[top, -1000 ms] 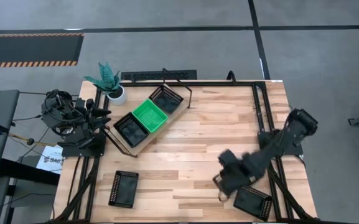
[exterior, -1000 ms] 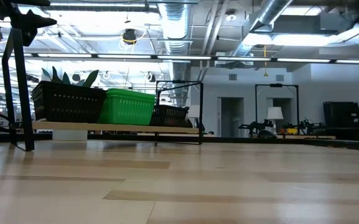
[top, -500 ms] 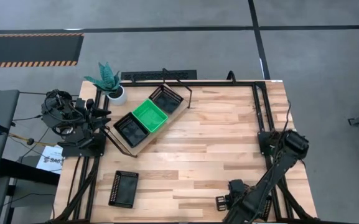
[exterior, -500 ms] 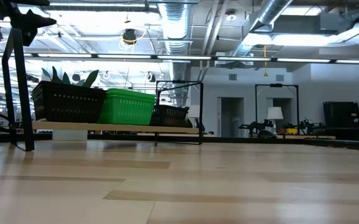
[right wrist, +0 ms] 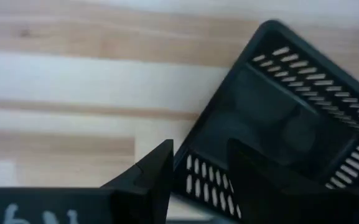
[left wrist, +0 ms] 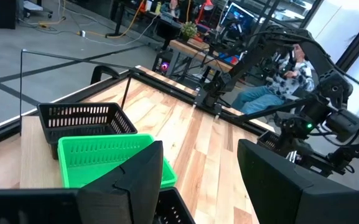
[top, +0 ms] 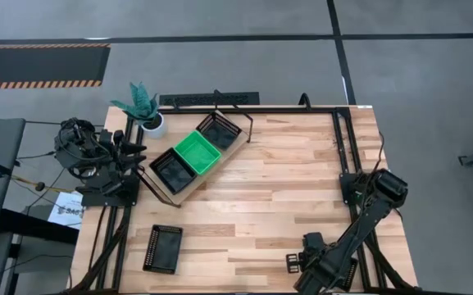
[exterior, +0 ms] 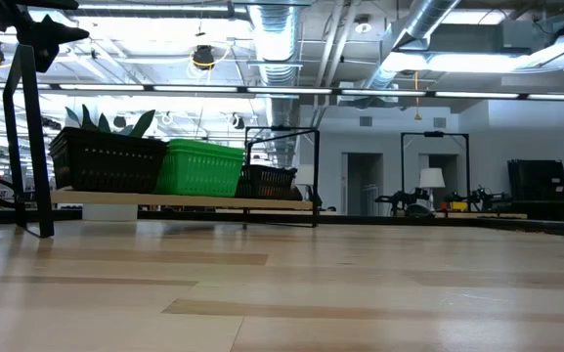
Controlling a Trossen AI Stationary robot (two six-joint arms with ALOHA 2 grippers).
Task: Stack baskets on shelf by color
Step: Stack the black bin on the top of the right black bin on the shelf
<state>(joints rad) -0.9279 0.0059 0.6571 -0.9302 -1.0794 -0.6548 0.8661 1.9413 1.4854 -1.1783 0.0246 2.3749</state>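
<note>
Baskets: four black [top: 171, 170], one green [top: 197, 152] visible; both arms' fingers spread, empty.

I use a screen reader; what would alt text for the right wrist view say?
The right tool, fingers apart, hovers at the rim of a black perforated plastic basket lying on the pale wooden tabletop.

one camera looks straight down on the whole light-wood table [top: 285, 180]. one sits at tabletop height, facing the room. both share the bright green mesh plastic basket [top: 197, 152], which the left wrist camera sees nearer. the right wrist camera is close above a black mesh plastic basket [right wrist: 279, 118].
</note>
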